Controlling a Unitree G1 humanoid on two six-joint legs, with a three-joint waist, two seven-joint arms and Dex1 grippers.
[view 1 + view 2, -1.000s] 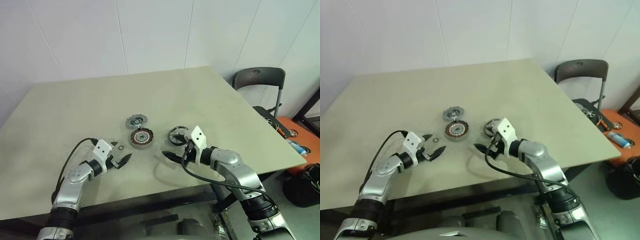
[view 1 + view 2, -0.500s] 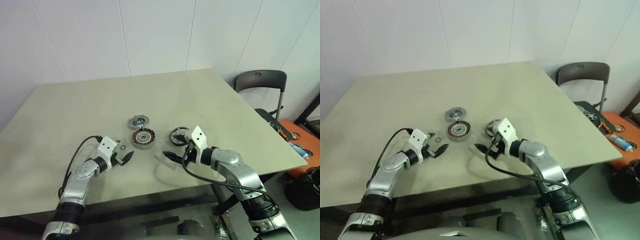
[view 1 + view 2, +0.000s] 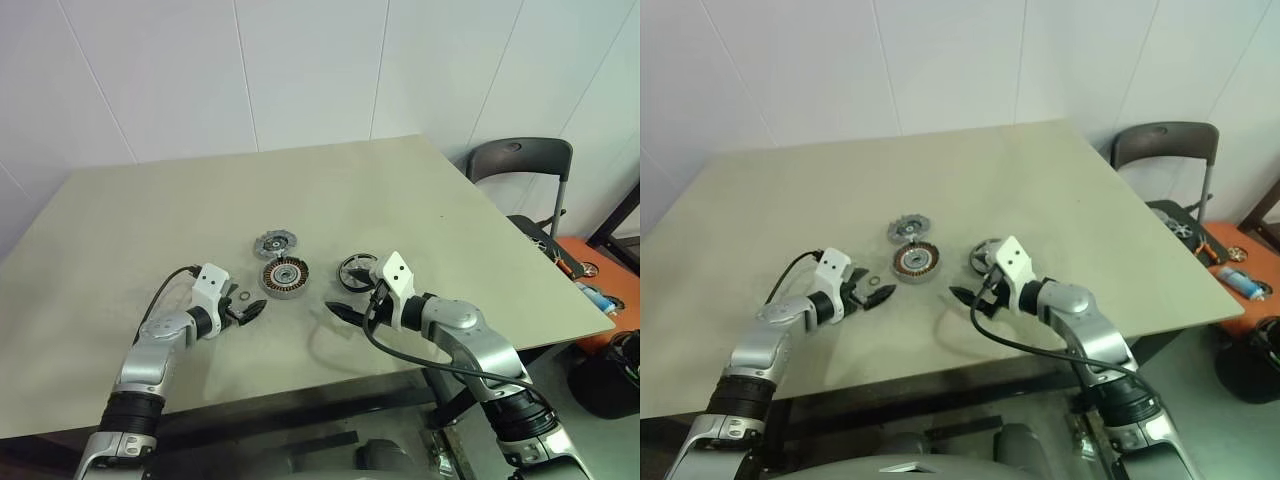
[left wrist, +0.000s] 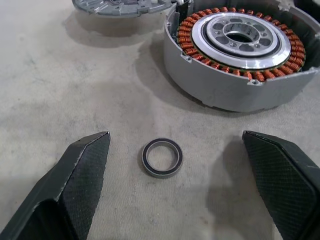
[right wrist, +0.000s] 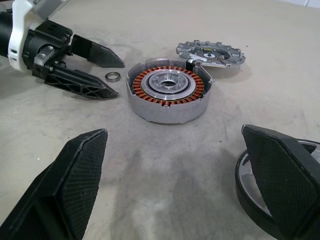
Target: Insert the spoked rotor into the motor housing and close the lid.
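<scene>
The beige table (image 3: pixel 400 190) carries the motor housing (image 3: pixel 284 277), with the lid (image 3: pixel 274 242) just behind it. The spoked rotor (image 3: pixel 356 268) and a small ring (image 3: pixel 243 296) lie beside it.

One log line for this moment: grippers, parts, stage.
left gripper: open, around washer | right gripper: open, empty | rotor, housing, lid: separate on table | stage: nothing inserted

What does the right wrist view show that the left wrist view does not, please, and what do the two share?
Right wrist view alone: the left claw seen from outside, open, and part of the spoked rotor behind the right claw's finger.

Left wrist view alone: the small washer ring close up, lying untouched between the left claw's open fingers.

Both: the motor housing with copper windings, the lid just behind it, and the table.
</scene>
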